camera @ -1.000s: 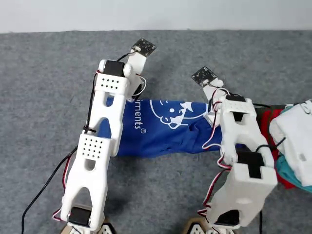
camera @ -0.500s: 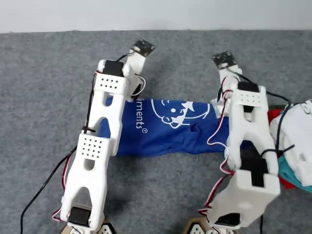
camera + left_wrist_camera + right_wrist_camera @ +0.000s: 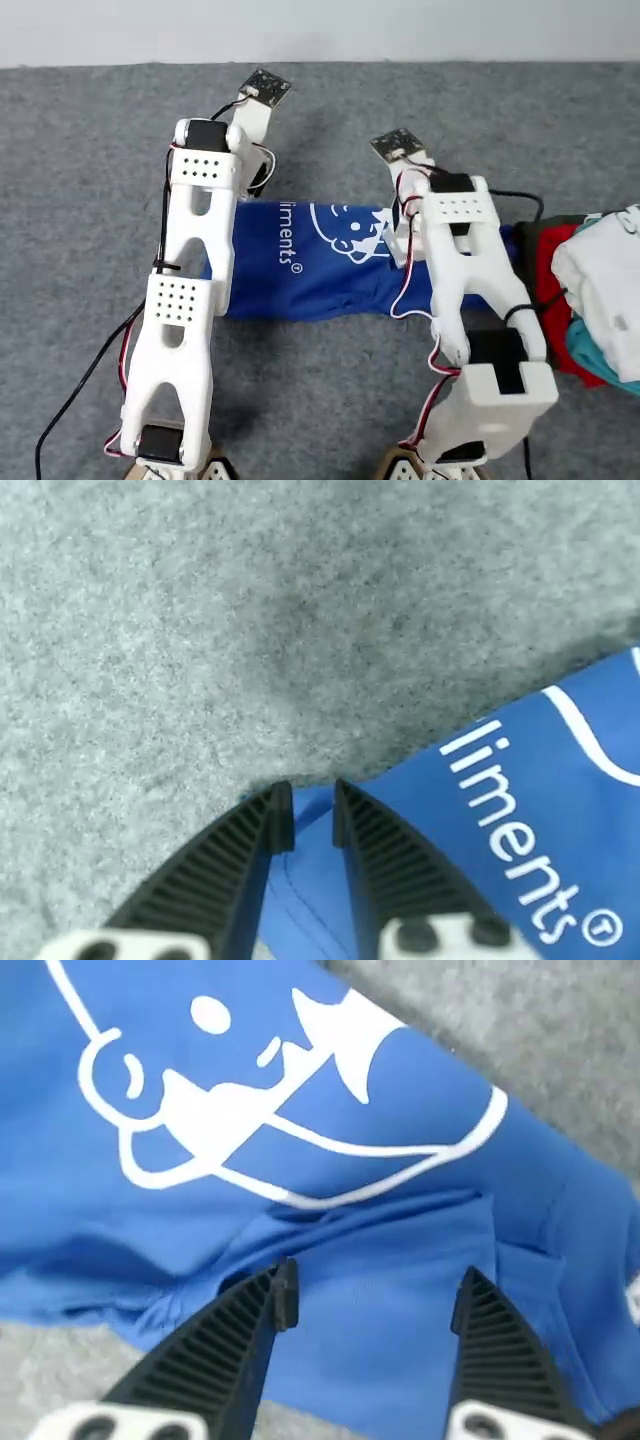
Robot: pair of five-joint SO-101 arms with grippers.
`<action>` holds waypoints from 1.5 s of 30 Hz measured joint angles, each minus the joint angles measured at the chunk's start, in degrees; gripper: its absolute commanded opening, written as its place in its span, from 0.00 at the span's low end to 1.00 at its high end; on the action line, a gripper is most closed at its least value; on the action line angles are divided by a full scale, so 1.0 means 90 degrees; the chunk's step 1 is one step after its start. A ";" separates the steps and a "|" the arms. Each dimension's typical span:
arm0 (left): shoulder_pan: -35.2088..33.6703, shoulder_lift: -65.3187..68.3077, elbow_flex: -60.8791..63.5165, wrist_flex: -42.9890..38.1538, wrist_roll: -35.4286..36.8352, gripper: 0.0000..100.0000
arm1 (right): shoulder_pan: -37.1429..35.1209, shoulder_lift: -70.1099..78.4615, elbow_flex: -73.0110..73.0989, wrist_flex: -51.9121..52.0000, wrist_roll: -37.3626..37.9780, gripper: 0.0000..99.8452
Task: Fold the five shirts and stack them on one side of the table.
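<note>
Under my right claw [image 3: 380, 1295], spread wide and holding nothing, lies the blue shirt [image 3: 320, 270], flat on the grey bench [image 3: 80, 200]. My left claw [image 3: 308, 805] is barely parted, tips at the shirt's edge. Farther off sits a pile of shirts [image 3: 600, 290], meeting the blue one just past my right arm.

Bright, even light comes from overhead, leaving faint, soft shadows on the grey tabletop [image 3: 80, 200]. A darker smudge of shade lies ahead of the left claw [image 3: 312, 805], and the blue shirt [image 3: 380, 1290] dims along its folds
</note>
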 measured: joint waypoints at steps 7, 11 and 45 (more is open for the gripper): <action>0.0000 0.0000 0.0000 0.0000 0.0000 0.07 | -0.0166 0.0615 0.0088 -0.0821 -0.0020 0.26; 0.0000 0.0000 0.0000 0.0000 0.0000 0.07 | -0.0410 0.0850 0.0088 -0.1280 -0.0303 0.26; -0.1192 -0.1123 0.2891 -0.0010 0.2208 0.19 | 0.0293 -0.1377 -0.1172 0.1846 -0.0313 0.26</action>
